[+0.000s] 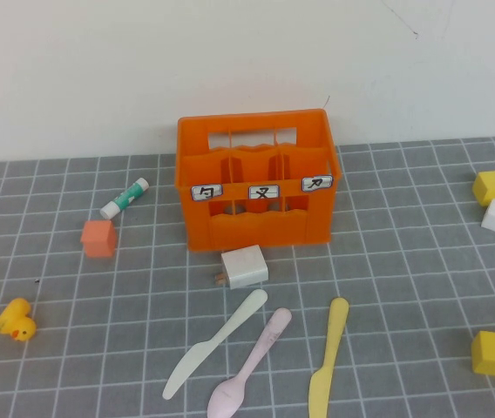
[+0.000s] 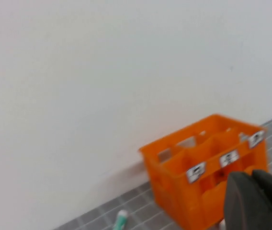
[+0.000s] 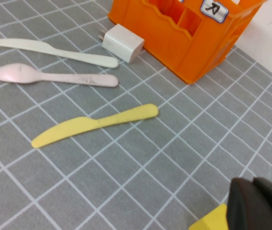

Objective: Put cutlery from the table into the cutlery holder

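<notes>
Fingers of left gripper (image 2: 256, 201) closed on nothing, raised above table level, facing the crate's labelled front. Right gripper (image 3: 260, 203) held back out of the high view, a yellow cube (image 3: 211, 221) showing past its fingers in the wrist view; finger state cannot be told.

Largest to smallest:
- Grey gridded table (image 1: 404, 261): bears everything.
- Orange cutlery holder (image 1: 256, 178): upright near the back wall, compartments apparently empty.
- White knife (image 1: 214, 343), pink spoon (image 1: 249, 366), yellow knife (image 1: 328, 360): flat on the table in front of the holder, side by side, apart from one another. None stowed yet.
- White charger plug (image 1: 245, 266): between holder and cutlery, just off the holder's front.

Step in hand, judged: first pick not begun. Best done by opening the jaws wide, descending across a handle's narrow width, lifting, tilting upright, then lowering into a compartment. Plug to be avoided on approach.

Labels: three white tags with black symbols, not readable with confidence.
</notes>
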